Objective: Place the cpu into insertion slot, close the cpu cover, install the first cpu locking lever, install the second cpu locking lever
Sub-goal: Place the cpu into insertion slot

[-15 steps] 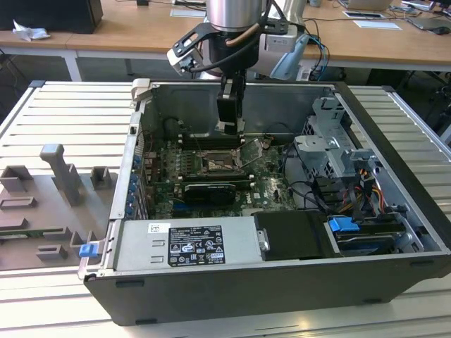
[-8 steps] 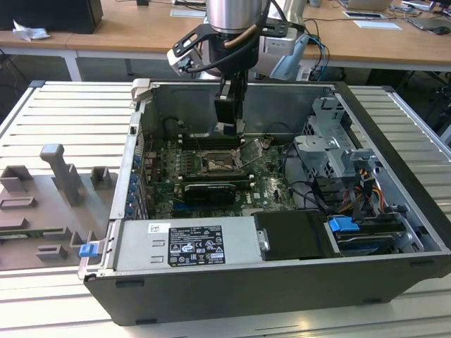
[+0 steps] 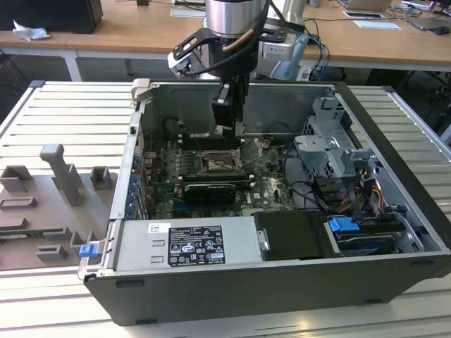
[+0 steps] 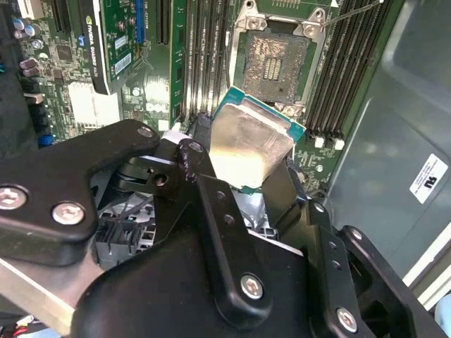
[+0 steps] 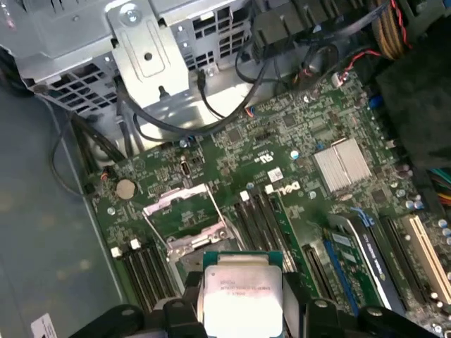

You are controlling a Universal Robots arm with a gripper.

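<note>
My gripper (image 4: 243, 169) is shut on the cpu (image 4: 248, 146), a flat square chip with a pale metal top, gripped by two opposite edges and tilted. In the first wrist view the cpu (image 5: 239, 290) sits between the black fingers (image 5: 182, 315). The insertion slot (image 4: 272, 63) lies open and bare on the green board, a short way from the chip. The cpu cover (image 5: 184, 215) is swung up beside it. In the exterior view my gripper (image 3: 229, 130) hangs inside the computer case just behind the insertion slot (image 3: 220, 163), with the cpu cover (image 3: 252, 149) raised on the exterior view's right.
Black memory slots (image 4: 352, 63) flank the socket. A black graphics card (image 3: 208, 191) lies in front of it, a power supply (image 3: 183, 243) at the case front, and a drive cage (image 3: 331, 151) with cables on the exterior view's right. A grey fixture tray (image 3: 49, 204) lies outside on the left.
</note>
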